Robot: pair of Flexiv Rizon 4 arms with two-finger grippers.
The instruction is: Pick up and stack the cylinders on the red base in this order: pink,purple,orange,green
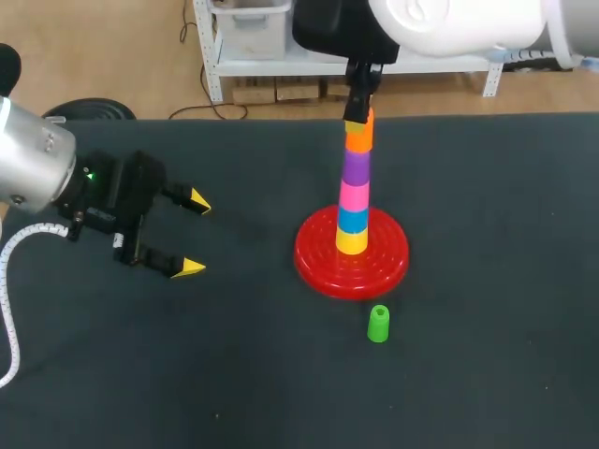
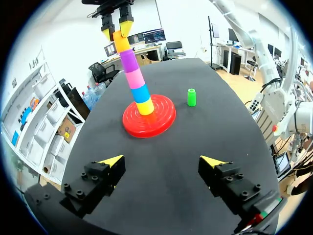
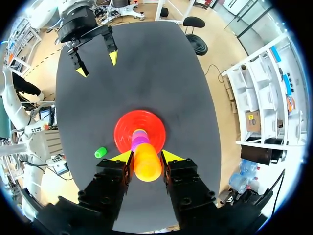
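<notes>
1. Yellow tips mark the left hand. It is released, with its fingers spread wide and level, low over the bench and near the bench's left side.
2. Bare dark bench runs from this hand's fingertips to the red base, leaving open room ahead of it and to either side.
3. The green cylinder stands upright on the bench, ahead of the left hand and off toward its right finger. It is near the base's rim but apart from it.
4. The red base lies flat, well apart from the left hand and well in from the bench's edges. It sits directly under the right hand.
5. A column rises from the middle of the base. A yellow cylinder is lowest, followed by a blue cylinder, the pink cylinder and the purple cylinder.
6. The orange cylinder sits on the purple one at the top of the column.
7. The right hand points straight down and is clenched on the orange cylinder from two sides. Its arm comes in high over the bench's far edge.
</notes>
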